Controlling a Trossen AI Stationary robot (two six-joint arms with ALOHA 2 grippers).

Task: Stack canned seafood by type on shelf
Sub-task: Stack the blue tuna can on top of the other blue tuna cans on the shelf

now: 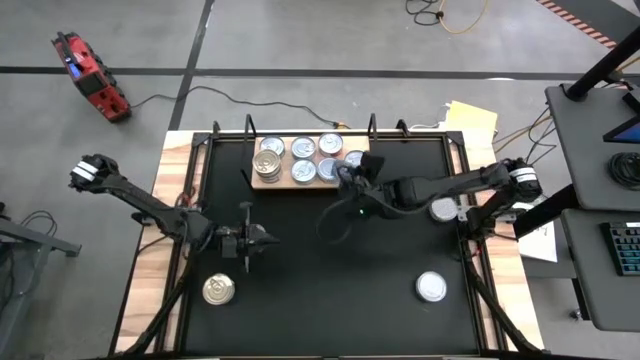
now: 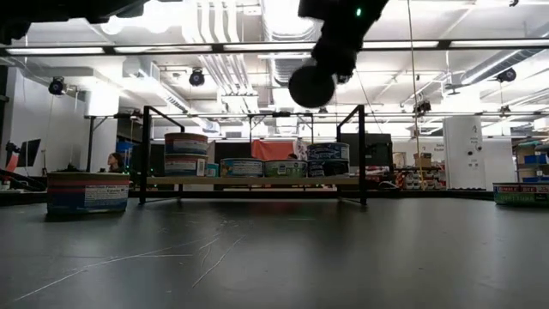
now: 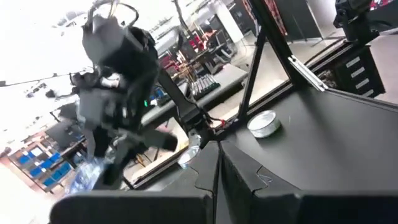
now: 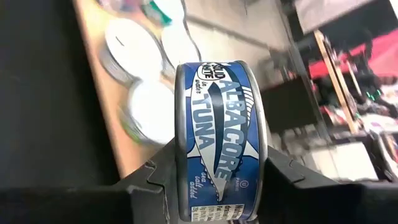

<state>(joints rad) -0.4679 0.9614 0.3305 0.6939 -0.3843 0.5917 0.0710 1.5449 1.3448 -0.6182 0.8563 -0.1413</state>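
Tuna can [image 4: 221,140] held on edge between the fingers [image 4: 155,180] of the right gripper [image 1: 352,180], w/ blue "Albacore Tuna" label facing the wrist camera. From above, that gripper hangs at the right end of the wooden shelf [image 1: 262,183], which lies at the far side of the black table [image 1: 330,270]. Shelf carries approx. seven cans [image 1: 303,148] in two rows, silver tops up; the low view shows at least one stack two high at its left end. Four more cans sit loose on the table: a gold-topped can [image 1: 218,290] near the front left, a silver-topped can [image 1: 431,287] front right, another silver can [image 1: 443,209] by the right arm, partly hidden, and one hidden from above under the left gripper. Left gripper [image 1: 262,239] waits over the table's left-centre, well apart from the shelf, fingers [image 3: 245,177] closed on nothing. In the low view the right arm hangs from above, over the shelf's right part.
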